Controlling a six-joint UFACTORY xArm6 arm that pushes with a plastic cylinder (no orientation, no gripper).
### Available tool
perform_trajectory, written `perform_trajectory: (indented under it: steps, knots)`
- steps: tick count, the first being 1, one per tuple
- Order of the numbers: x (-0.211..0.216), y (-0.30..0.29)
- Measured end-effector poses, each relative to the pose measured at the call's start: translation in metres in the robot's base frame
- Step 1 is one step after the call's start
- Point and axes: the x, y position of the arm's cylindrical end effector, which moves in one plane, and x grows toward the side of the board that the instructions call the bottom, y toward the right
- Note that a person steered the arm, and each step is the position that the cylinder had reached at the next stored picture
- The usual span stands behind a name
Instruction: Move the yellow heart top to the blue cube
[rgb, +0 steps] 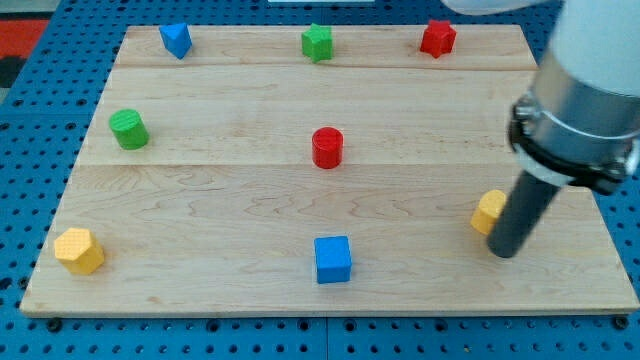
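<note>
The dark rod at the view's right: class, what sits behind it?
A yellow block peeks out on the view's left of my tip, touching or nearly so. Its right part is covered by the rod, so its shape cannot be made out.

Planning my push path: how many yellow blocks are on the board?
2. One yellow block sits near the view's bottom left corner; the other yellow block is at the view's right, partly hidden behind my tip. None seems fully hidden.
</note>
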Motion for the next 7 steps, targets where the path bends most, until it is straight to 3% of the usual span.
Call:
perform_trajectory:
  steps: [2,3,4,5,6,7]
  knots:
    - [-0.024,0.042]
    - [-0.027,-0.005]
    - [-0.027,-0.088]
    - [-0.027,-0.097]
    - [-0.034,0.001]
    - [-0.065,0.015]
